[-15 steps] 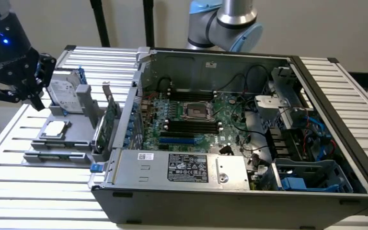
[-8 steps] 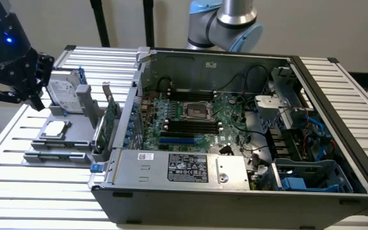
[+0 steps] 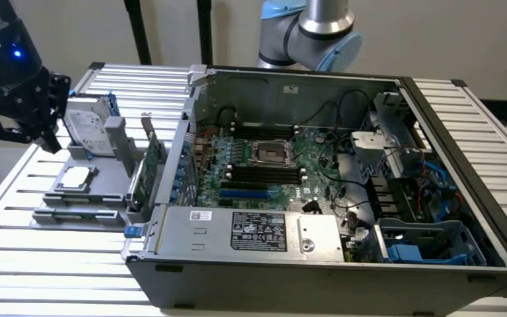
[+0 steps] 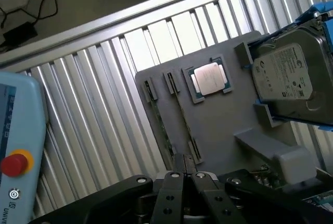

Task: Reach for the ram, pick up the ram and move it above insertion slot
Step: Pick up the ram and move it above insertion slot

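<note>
The ram [image 4: 162,126] is a thin green stick standing on edge in a slot of the grey holder [image 4: 218,125], next to a second slotted rail. In the exterior view the ram [image 3: 76,212] lies along the holder's near end. My gripper [image 3: 47,137] hangs in the air above the holder's near end, high over the ram. In the wrist view my gripper [image 4: 186,175] has its two black fingers together, holding nothing. The black memory slots [image 3: 263,173] sit mid-motherboard inside the open computer case.
The holder also carries a silver hard drive [image 4: 283,75], a processor chip [image 4: 209,78] and an upright green card with a bracket [image 3: 152,168]. The case wall [image 3: 183,132] rises right beside the holder. A teach pendant with a red button [image 4: 14,164] lies on the slatted table.
</note>
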